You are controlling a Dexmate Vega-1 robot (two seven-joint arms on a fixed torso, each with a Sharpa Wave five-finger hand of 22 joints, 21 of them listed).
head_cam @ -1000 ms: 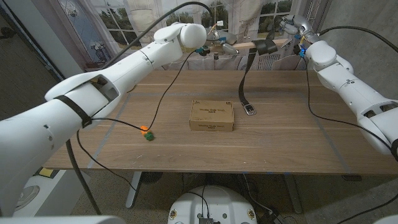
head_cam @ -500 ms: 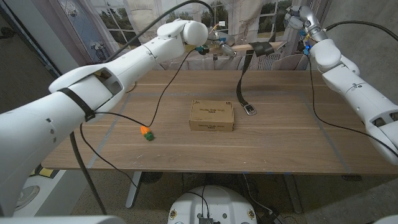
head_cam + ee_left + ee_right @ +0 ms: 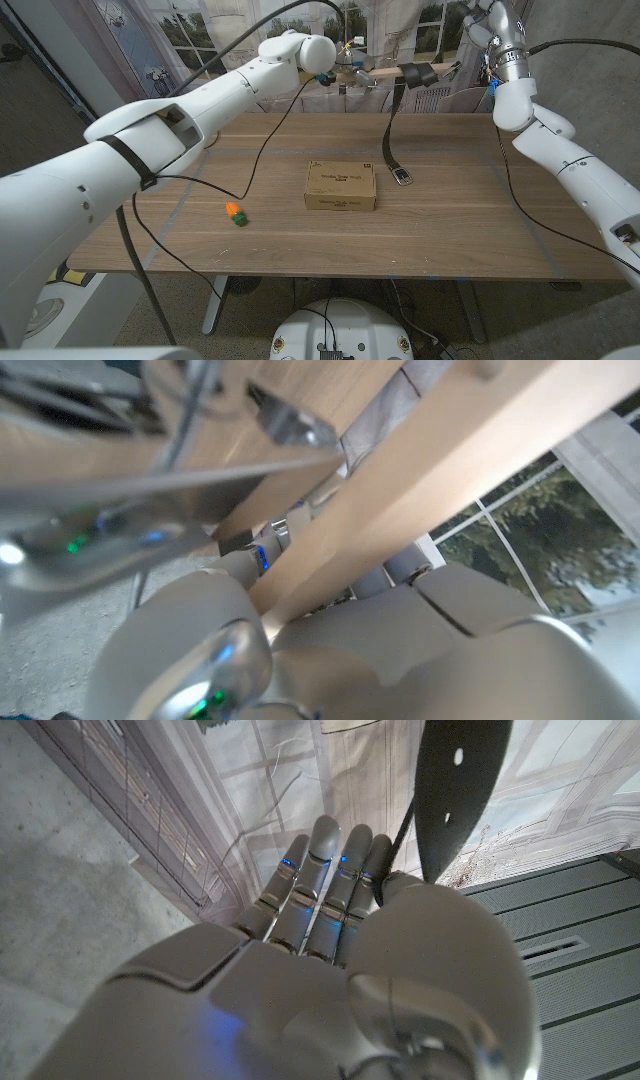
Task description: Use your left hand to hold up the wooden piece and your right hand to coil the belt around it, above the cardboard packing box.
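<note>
My left hand [image 3: 345, 68] grips one end of the light wooden piece [image 3: 382, 72] and holds it level, high over the table's far side. In the left wrist view the wooden piece [image 3: 440, 480] runs slantwise out of that hand [image 3: 380, 650]. The black belt [image 3: 392, 120] is looped over the wood's free end and hangs down, its buckle [image 3: 402, 177] lying on the table just right of the cardboard box [image 3: 341, 186]. My right hand [image 3: 482, 18] is raised at the picture's top edge. In the right wrist view the holed belt tail [image 3: 455, 790] comes out between the thumb and fingers of that hand [image 3: 330, 920].
A small orange and green piece [image 3: 236, 213] lies on the wooden table [image 3: 450, 230], left of the box. Black cables trail from both arms across the table. Curtains and windows stand behind the far edge.
My right hand has risen from beside the wood's end to the picture's top edge, carrying the belt tail. The loop on the wood has drawn tighter. My left hand has barely moved.
</note>
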